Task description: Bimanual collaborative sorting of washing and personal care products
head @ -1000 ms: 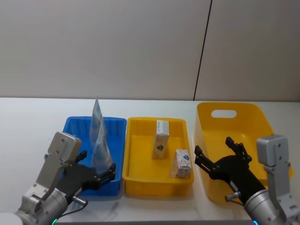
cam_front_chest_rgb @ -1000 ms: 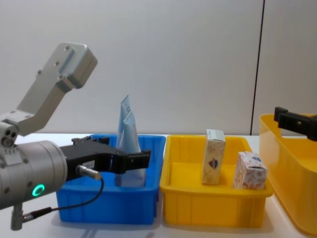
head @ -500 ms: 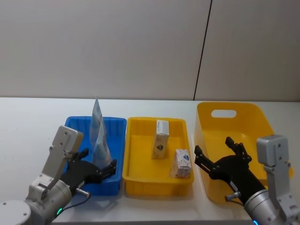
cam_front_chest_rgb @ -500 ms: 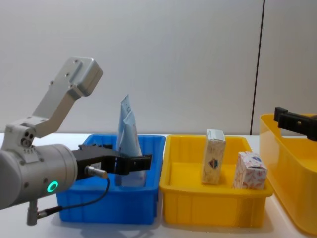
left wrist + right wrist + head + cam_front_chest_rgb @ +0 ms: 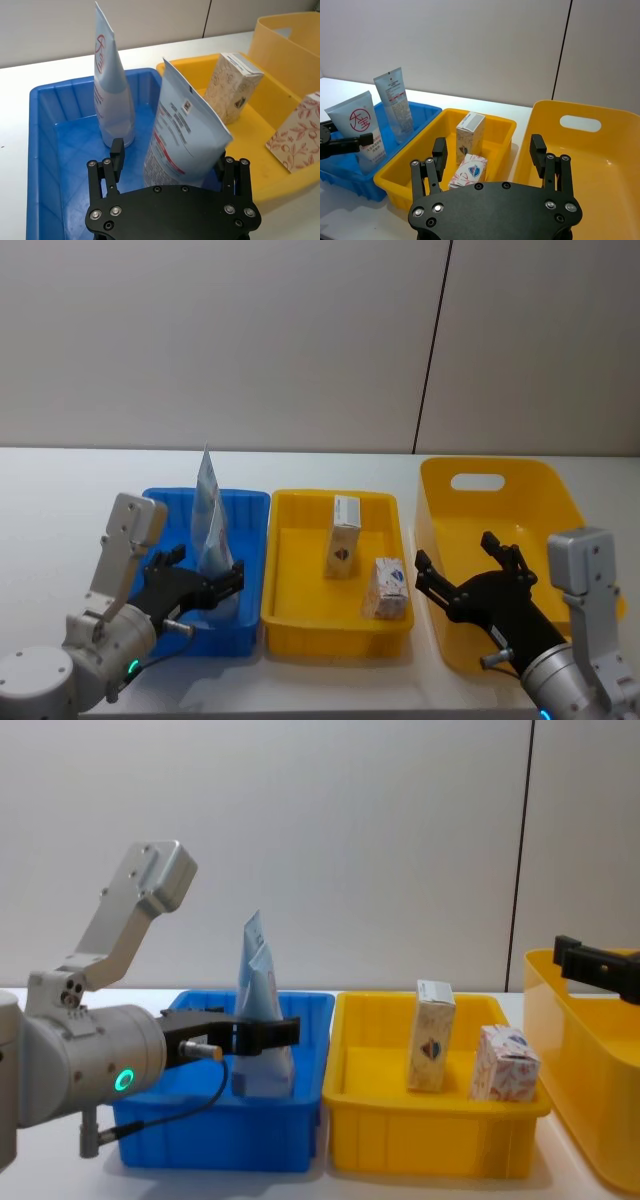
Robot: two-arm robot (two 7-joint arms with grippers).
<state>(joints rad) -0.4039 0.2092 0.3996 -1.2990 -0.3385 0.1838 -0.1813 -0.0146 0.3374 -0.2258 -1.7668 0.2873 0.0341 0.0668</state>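
Two pale blue tubes stand upright in the blue tray (image 5: 250,502): a far one (image 5: 205,485) and a near one (image 5: 214,540). In the left wrist view the near tube (image 5: 182,135) stands between the spread fingers of my left gripper (image 5: 170,152), and the far tube (image 5: 111,100) carries a red logo. My left gripper (image 5: 205,575) is open at the tray's front. Two cream cartons (image 5: 343,537) (image 5: 388,588) stand in the yellow tray (image 5: 330,625). My right gripper (image 5: 470,575) hangs open and empty over the big yellow bin (image 5: 430,480).
The blue tray, yellow tray and tall handled yellow bin sit side by side on the white table (image 5: 60,500). A wall rises close behind them. Bare table lies to the left of the blue tray and in front of the trays.
My left arm has moved forward, with its open fingers still beside the near tube. Tubes, cartons and right arm have not moved.
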